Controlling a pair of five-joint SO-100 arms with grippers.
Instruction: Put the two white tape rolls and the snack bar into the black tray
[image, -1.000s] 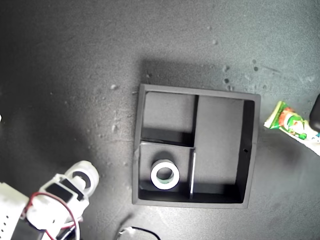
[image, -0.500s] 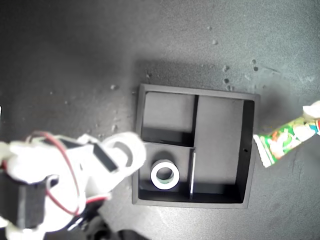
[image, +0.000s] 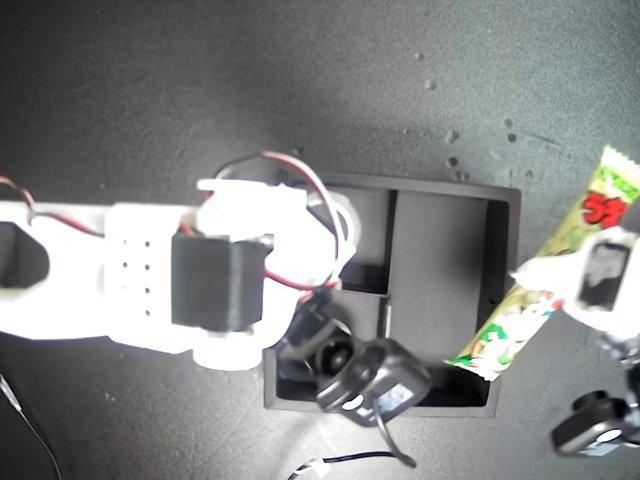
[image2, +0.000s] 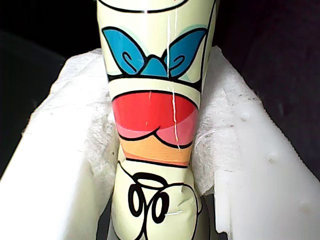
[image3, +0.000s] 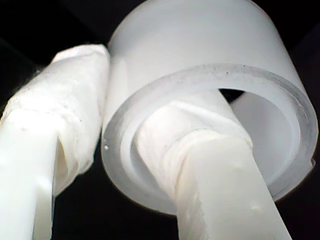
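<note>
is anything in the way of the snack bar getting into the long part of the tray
Nothing visible blocks it. The snack bar, held in my first hand, already has its lower end over the tray wall. The other arm covers the small compartments and only a corner of the long one.

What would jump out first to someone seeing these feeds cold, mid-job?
The bulky white arm with red wires sweeping in from the exterior view's left over the square black tray, my second gripper carrying a white ring-shaped tape roll with one finger through its hole. Next, the shiny green, white and red snack bar clamped in my first gripper, slanting over the tray's wall on the exterior view's right.
</note>
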